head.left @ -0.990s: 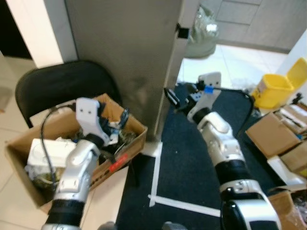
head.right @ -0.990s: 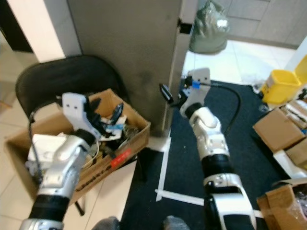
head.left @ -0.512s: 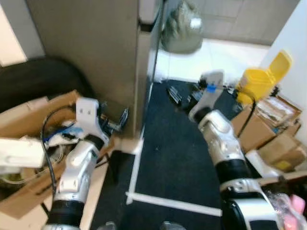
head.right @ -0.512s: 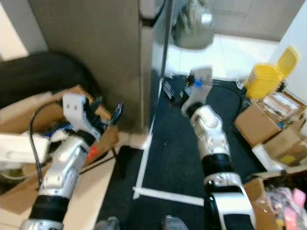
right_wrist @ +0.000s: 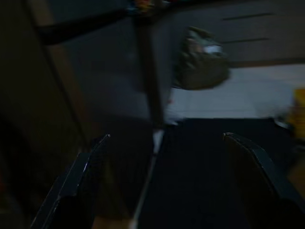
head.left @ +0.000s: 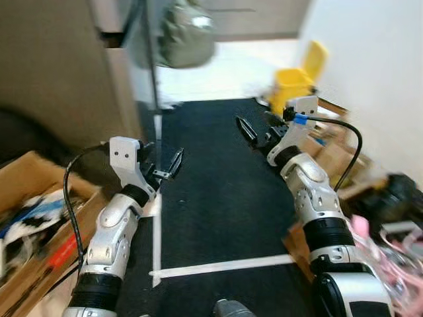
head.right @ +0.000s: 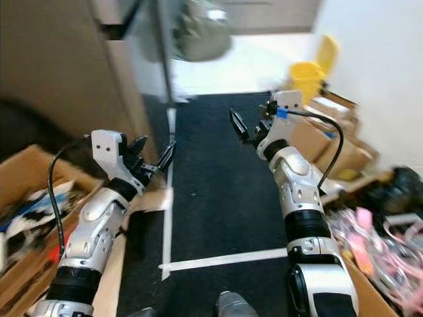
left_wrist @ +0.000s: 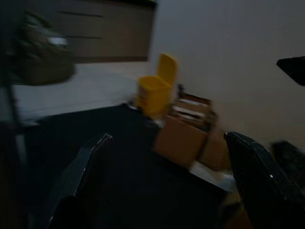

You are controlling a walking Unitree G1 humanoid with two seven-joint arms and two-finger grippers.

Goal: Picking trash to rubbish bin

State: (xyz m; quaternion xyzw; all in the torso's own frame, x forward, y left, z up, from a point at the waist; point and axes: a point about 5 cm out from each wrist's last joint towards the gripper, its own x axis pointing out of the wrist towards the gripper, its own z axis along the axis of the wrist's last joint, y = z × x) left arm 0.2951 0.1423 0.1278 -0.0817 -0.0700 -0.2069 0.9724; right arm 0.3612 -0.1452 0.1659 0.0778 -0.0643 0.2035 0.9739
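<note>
A yellow rubbish bin [head.left: 299,78] with its lid up stands at the far end of the black carpet [head.left: 211,198], by the white wall; it is also in the left wrist view [left_wrist: 155,88]. A cardboard box of mixed trash [head.left: 30,214] sits low at my left. My left gripper [head.left: 163,158] hovers open over the carpet's left edge, holding nothing. My right gripper [head.left: 259,127] is raised open above the carpet's far part, a little short of the bin, and is also bare. Its wide-spread fingers [right_wrist: 78,186] frame the dark floor.
A full green bag [head.left: 185,33] lies on the pale floor beyond the carpet. A grey partition [head.left: 53,66] rises at left. Cardboard boxes [head.left: 334,155] and pink clutter [head.left: 380,247] line the right wall. White tape [head.left: 218,265] crosses the carpet near my feet.
My view has swung to the right: the chair has partly left the picture, the trash box has slid to the left edge and the right wall has come in. Both grippers stay raised and open.
</note>
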